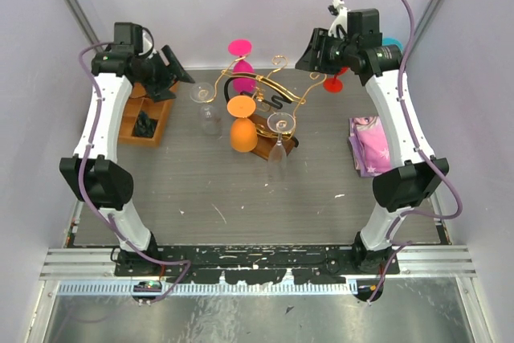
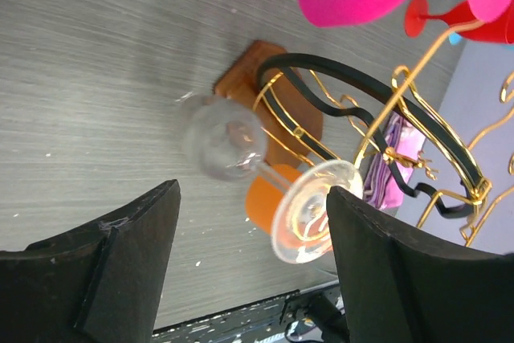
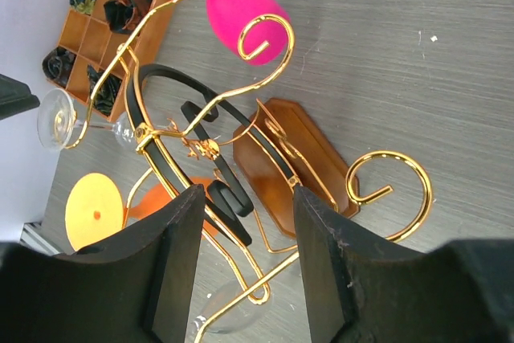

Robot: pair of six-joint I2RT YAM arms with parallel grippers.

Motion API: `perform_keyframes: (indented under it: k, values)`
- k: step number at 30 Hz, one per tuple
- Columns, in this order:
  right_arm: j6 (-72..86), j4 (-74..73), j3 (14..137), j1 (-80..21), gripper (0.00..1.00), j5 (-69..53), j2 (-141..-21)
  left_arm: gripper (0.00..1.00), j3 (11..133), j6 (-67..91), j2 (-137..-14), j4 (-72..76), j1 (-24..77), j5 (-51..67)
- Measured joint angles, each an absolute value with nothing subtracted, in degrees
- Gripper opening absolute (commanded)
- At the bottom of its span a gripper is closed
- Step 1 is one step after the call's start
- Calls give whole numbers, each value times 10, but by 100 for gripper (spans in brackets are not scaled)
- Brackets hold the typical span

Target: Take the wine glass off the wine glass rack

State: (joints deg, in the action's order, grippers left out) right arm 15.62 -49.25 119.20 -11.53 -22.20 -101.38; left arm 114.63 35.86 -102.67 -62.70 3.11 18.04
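The wine glass rack (image 1: pixel 265 94) is a gold curly wire stand with a black ring on a brown wooden base, at the table's middle back. A clear wine glass (image 2: pixel 309 213) hangs upside down from its left hook, bowl (image 2: pixel 223 137) down; it also shows as the glass (image 1: pixel 206 106) from above. My left gripper (image 2: pixel 253 271) is open just short of the glass's foot, which lies close to the right finger (image 2: pixel 401 271). My right gripper (image 3: pixel 245 263) hovers half open above the rack (image 3: pixel 281 158), holding nothing. It stands at the rack's back right (image 1: pixel 312 50).
Pink (image 1: pixel 241 62), orange (image 1: pixel 242 122) and a second clear glass (image 1: pixel 279 136) also hang on the rack. A red glass (image 1: pixel 333 82) stands behind it. A compartmented wooden tray (image 1: pixel 148 118) lies at the left and a pink-purple bag (image 1: pixel 368 146) at the right.
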Motion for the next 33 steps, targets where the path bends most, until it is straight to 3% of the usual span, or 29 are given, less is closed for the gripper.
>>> perform_keyframes:
  k: [5,7,12,16,20,24,27,33]
  values:
    - [156,-488,1160,-115,54,-222,-987,80,1119,365,-1025,-579,58,199]
    - [156,-488,1151,-115,54,-222,-971,75,1107,368,-1025,-566,63,205]
    - [153,-480,1139,-115,54,-220,-940,54,1092,376,-1022,-550,63,216]
    - [152,-475,1132,-115,54,-217,-927,46,1061,381,-1003,-530,65,221]
    - [151,-473,1118,-115,54,-215,-925,23,1051,382,-990,-519,66,228]
    - [150,-473,1114,-115,54,-212,-925,15,1039,387,-988,-505,66,237]
    - [149,-472,1111,-115,54,-208,-925,0,1030,393,-981,-492,65,241]
    - [142,-472,1107,-115,54,-202,-925,0,1025,398,-975,-472,65,252]
